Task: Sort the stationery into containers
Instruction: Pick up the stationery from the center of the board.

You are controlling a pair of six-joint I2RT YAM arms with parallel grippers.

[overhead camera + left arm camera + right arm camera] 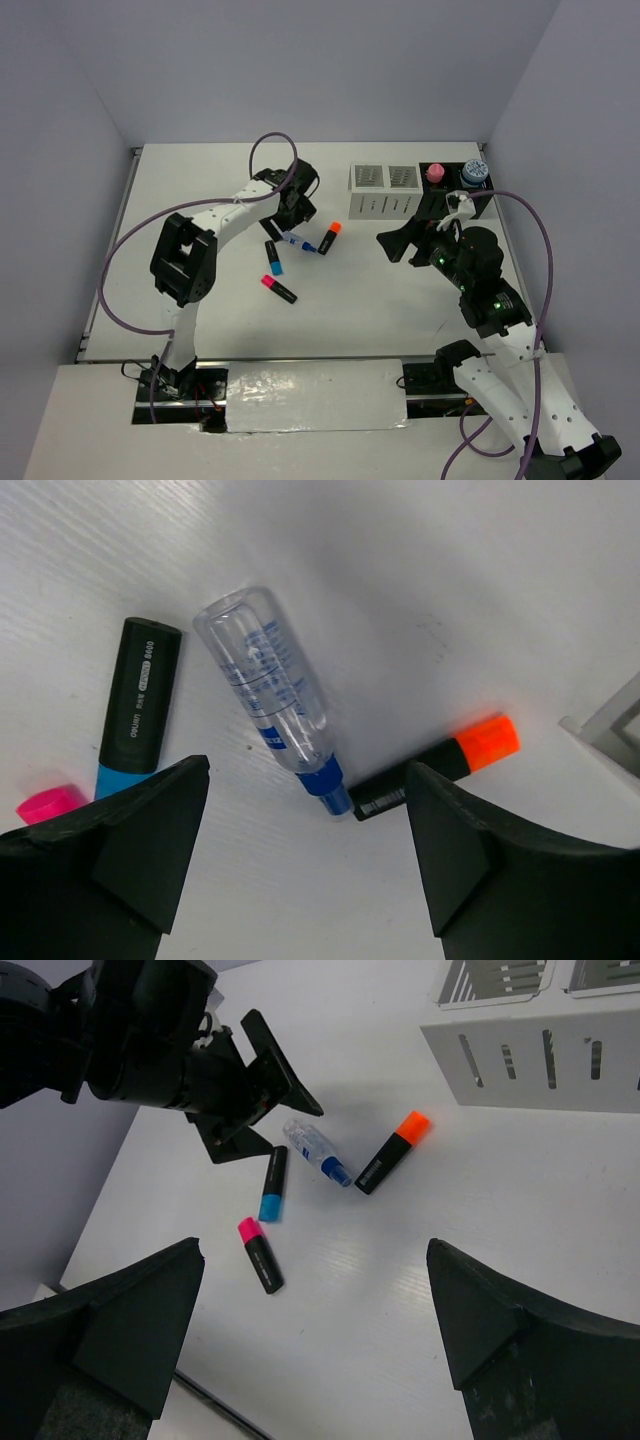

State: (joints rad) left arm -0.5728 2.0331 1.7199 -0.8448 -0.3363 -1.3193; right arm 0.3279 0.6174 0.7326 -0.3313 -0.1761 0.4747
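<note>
Clear bottle point(265, 690) lies beneath the wide-open left gripper point(305, 780), which should centre across its body before lowering; right gripper point(315, 1250), well apart, gapes too.

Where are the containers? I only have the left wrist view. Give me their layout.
Observer: Four stand in a row at the far right of the table: two white boxes, then two black boxes.
Operator: Report what is inside them.
Observer: A pink-capped bottle stands in the black box next to the white ones, and a blue roll sits in the end box.
</note>
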